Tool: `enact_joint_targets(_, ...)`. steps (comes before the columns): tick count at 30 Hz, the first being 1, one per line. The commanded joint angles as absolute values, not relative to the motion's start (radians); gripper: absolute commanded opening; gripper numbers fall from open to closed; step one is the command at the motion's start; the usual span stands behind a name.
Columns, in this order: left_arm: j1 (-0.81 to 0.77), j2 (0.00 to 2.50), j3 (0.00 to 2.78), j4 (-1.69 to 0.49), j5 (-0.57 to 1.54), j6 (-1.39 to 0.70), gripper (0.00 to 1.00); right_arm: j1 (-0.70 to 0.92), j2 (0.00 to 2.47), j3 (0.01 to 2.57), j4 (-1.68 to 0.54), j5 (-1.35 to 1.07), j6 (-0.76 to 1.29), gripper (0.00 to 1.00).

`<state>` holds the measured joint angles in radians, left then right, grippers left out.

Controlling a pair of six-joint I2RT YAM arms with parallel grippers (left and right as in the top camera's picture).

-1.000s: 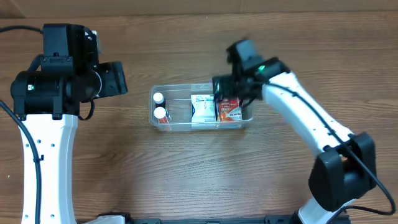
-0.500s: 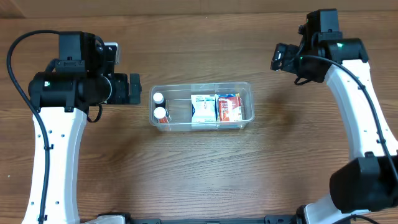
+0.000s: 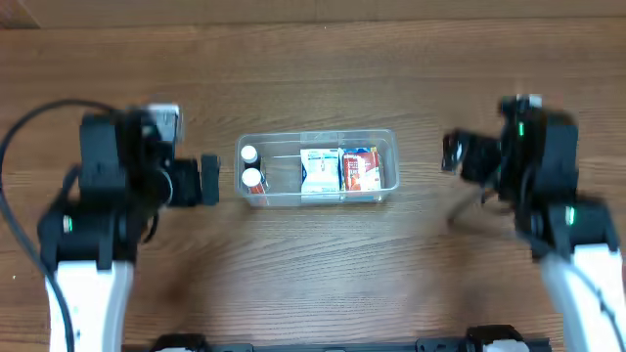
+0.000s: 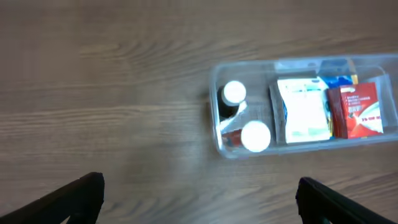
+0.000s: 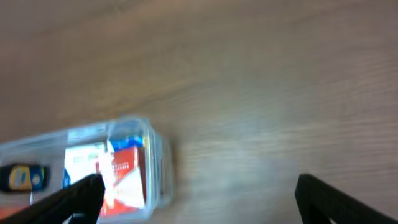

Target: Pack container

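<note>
The clear plastic container (image 3: 389,142) sits at the table's middle. It holds two white-capped bottles (image 3: 251,168) at its left end, a white and blue box (image 3: 319,171) in the middle and a red box (image 3: 361,169) at its right. My left gripper (image 3: 209,180) is open and empty, just left of the container. My right gripper (image 3: 452,154) is open and empty, right of it. The left wrist view shows the container (image 4: 216,78) with the bottles (image 4: 245,124) and boxes beyond my open fingers (image 4: 199,198). The right wrist view shows the container's right end (image 5: 160,149) and the red box (image 5: 124,177), blurred.
Wooden tabletop (image 3: 313,274) all round the container. Both arms stand at the table's left and right sides, with black cables trailing behind them.
My right arm has pulled out of the container, swung right and come down toward the front. My left arm has moved forward and lower. The container's contents have not moved.
</note>
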<state>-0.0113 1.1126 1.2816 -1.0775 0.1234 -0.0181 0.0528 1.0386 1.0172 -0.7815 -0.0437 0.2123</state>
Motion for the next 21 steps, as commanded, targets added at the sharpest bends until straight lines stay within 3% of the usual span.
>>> enact_joint_targets(1,-0.014,0.835,1.047,-0.939,0.127,-0.001,1.00,0.053,0.669,0.766,-0.698,0.008,0.281,1.00)
enact_joint_targets(4,-0.014,0.619,0.889,-0.854,0.128,-0.063,1.00,0.053,0.365,0.614,-0.691,0.069,0.372,1.00)
enact_joint_targets(8,-0.014,0.476,0.808,-0.842,0.127,-0.112,1.00,0.053,0.141,0.560,-0.764,0.069,0.371,1.00)
enact_joint_targets(17,-0.014,0.463,0.807,-1.082,0.127,-0.112,1.00,0.053,0.115,0.560,-1.082,0.070,0.372,1.00)
enact_joint_targets(21,-0.014,0.463,0.807,-1.124,0.127,-0.112,1.00,0.053,0.115,0.559,-1.078,0.070,0.371,1.00)
